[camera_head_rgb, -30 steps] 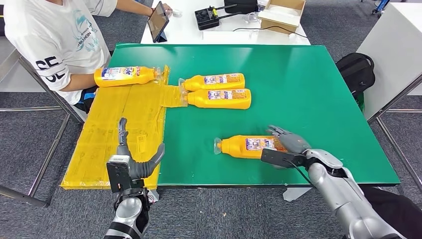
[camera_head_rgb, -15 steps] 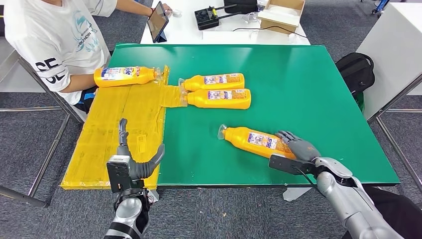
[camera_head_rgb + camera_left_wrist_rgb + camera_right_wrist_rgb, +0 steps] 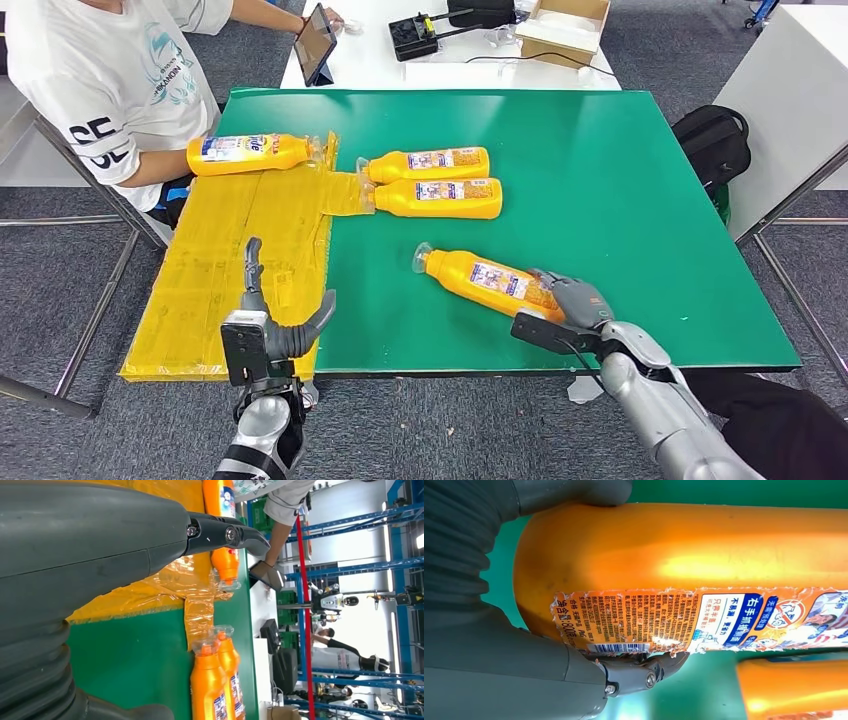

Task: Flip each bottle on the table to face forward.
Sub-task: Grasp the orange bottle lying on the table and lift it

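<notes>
Four orange bottles lie on their sides on the green table. One bottle rests on the yellow sheet at the far left. Two bottles lie side by side in the middle, labels up. The nearest bottle lies slanted, its cap pointing far-left. My right hand grips its base; in the right wrist view the thumb and a finger clasp the bottle with its printed label showing. My left hand hovers open over the sheet's front edge, holding nothing.
A person in a white shirt sits at the table's far left corner, close to the far-left bottle. A white desk with a tablet, boxes and cables stands behind. A black bag lies on the floor to the right.
My right hand has swung the nearest bottle from level to slanted, its cap turning toward the far left, and shifted it left. The left hand has stayed put.
</notes>
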Controlling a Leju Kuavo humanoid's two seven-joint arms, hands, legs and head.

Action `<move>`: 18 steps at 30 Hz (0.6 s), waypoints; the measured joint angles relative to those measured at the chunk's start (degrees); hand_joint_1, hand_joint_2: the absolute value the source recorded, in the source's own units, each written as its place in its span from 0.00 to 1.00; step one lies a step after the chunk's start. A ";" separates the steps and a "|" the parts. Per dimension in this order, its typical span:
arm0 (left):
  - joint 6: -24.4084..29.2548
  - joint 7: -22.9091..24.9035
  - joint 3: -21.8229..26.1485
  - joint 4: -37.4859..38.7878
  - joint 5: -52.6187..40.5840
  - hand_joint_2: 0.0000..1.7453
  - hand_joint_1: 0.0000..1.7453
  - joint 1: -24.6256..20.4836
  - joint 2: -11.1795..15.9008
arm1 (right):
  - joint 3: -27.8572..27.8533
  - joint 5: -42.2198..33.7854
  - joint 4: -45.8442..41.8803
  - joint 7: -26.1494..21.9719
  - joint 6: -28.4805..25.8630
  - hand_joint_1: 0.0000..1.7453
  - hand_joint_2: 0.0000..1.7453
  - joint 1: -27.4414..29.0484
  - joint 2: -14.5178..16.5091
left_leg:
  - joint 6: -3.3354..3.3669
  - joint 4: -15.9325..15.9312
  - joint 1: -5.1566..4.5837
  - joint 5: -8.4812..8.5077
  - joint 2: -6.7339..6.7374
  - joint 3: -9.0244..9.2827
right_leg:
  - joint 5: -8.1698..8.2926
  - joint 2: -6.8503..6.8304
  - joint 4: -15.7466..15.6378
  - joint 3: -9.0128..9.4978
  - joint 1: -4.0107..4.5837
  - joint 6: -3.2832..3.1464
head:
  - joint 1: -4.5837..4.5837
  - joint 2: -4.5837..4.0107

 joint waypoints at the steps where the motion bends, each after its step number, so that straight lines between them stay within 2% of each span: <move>1: -0.01 0.00 -0.02 0.02 0.00 1.00 0.00 -0.04 -0.01 | -0.14 0.00 0.19 -0.08 -0.24 1.00 1.00 -0.01 0.44 | 0.00 0.00 0.00 0.00 0.00 0.00 | 0.00 0.00 0.00 0.01 0.00 0.00 | 0.00 0.00; 5: -0.07 0.00 -0.07 0.31 0.00 1.00 0.00 -0.14 -0.04 | -0.92 -0.23 0.82 -1.18 -2.78 1.00 1.00 0.15 2.37 | 0.00 0.00 -0.01 0.00 0.00 0.00 | 0.00 0.00 0.00 0.02 -0.01 0.00 | 0.01 0.00; 9: -0.49 0.00 -0.08 0.41 0.05 1.00 0.00 0.17 -0.31 | -3.90 -3.80 -2.05 -6.65 -11.03 1.00 1.00 3.20 6.75 | -0.01 0.00 0.00 0.01 -0.04 -0.05 | 0.00 -0.01 0.05 0.00 0.00 0.00 | 0.01 0.00; 14: -5.13 0.00 -0.29 0.57 1.79 1.00 0.00 0.83 -1.00 | -11.06 -12.86 -20.21 -16.60 -24.13 1.00 1.00 11.72 16.39 | -0.03 -0.02 0.05 0.01 -0.15 -0.17 | -0.10 -0.08 0.10 -0.17 0.05 -0.07 | -0.02 0.00; 16: -7.21 0.00 -0.41 0.80 2.65 1.00 0.00 0.84 -1.08 | -13.66 -14.44 -27.32 -19.12 -28.23 1.00 1.00 14.67 19.74 | -0.05 -0.03 0.06 -0.02 -0.15 -0.23 | -0.14 -0.10 0.10 -0.21 0.04 -0.10 | -0.01 0.00; 18: -8.13 0.00 -0.46 0.93 2.99 1.00 0.00 0.84 -1.10 | -15.69 -14.99 -32.36 -20.09 -29.99 1.00 1.00 16.85 22.07 | -0.05 -0.03 0.04 -0.05 -0.10 -0.26 | -0.15 -0.09 0.08 -0.26 0.00 -0.11 | 0.01 0.00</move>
